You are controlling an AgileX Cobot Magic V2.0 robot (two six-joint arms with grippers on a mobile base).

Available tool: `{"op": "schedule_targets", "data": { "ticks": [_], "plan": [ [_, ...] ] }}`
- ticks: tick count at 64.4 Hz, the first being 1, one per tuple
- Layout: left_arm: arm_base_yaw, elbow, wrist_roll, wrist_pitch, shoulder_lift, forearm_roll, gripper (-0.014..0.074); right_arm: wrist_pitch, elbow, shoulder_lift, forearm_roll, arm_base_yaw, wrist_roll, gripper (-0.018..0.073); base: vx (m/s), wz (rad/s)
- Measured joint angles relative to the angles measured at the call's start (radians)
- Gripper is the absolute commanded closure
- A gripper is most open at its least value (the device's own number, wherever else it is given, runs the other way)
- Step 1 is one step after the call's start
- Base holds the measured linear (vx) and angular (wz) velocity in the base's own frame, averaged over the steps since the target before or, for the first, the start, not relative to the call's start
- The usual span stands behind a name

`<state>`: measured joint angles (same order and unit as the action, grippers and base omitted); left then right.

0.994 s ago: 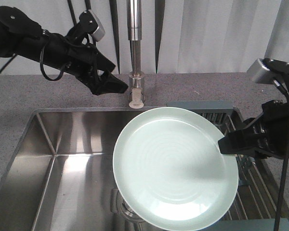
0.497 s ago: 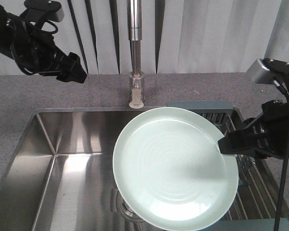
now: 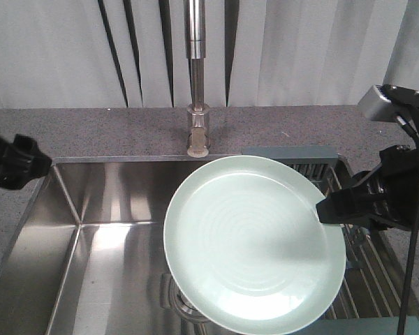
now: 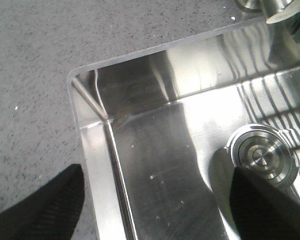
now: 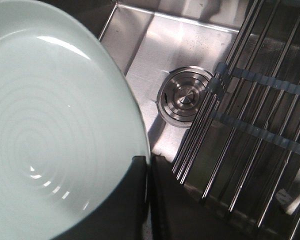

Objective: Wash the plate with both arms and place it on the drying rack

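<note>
The pale mint-green plate (image 3: pixel 255 241) hangs tilted over the right half of the sink, its ringed face up. My right gripper (image 3: pixel 324 210) is shut on the plate's right rim; in the right wrist view its black fingers (image 5: pixel 135 200) pinch the edge of the plate (image 5: pixel 55 125). My left gripper (image 3: pixel 42 165) is at the sink's far left edge, away from the plate. It stands open (image 4: pixel 155 210) above the basin's left back corner with nothing between its fingers. The drying rack (image 3: pixel 366 283) lies across the sink's right end, under the right arm; its metal bars (image 5: pixel 255 115) show plainly.
A steel faucet (image 3: pixel 197 84) rises behind the sink (image 3: pixel 105 230). The round steel drain (image 5: pixel 185 97) sits in the basin floor beside the rack and also shows as the drain (image 4: pixel 262 157) in the left wrist view. Grey speckled counter (image 3: pixel 91 132) surrounds the basin.
My left arm has swung away from the faucet, leftward and down to the sink's left edge. The plate and right gripper have stayed put.
</note>
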<state>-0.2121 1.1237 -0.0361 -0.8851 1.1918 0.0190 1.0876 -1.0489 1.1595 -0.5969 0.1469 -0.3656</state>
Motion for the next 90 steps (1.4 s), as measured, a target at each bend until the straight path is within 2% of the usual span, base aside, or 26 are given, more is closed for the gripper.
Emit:
{"op": "schedule_targets", "data": {
  "ticks": [7, 22, 37, 90],
  "plan": [
    [0.0, -0.1, 0.036, 0.018, -0.121, -0.01, 0.0045, 0.0, 0.0, 0.0, 0.0, 0.0, 0.0, 0.0564, 0.0, 0.0],
    [0.0, -0.259, 0.048, 0.024, -0.344, -0.012, 0.0045, 0.0, 0.0, 0.0, 0.0, 0.0, 0.0, 0.0564, 0.0, 0.0],
    [0.0, -0.344, 0.048, 0.023, -0.501, -0.013, 0.0045, 0.002, 0.0, 0.0, 0.0, 0.0, 0.0, 0.0564, 0.0, 0.0],
    [0.0, -0.355, 0.048, 0.025, -0.532, -0.013, 0.0045, 0.005, 0.0, 0.0, -0.001, 0.0, -0.001, 0.0564, 0.0, 0.0]
  ]
}}
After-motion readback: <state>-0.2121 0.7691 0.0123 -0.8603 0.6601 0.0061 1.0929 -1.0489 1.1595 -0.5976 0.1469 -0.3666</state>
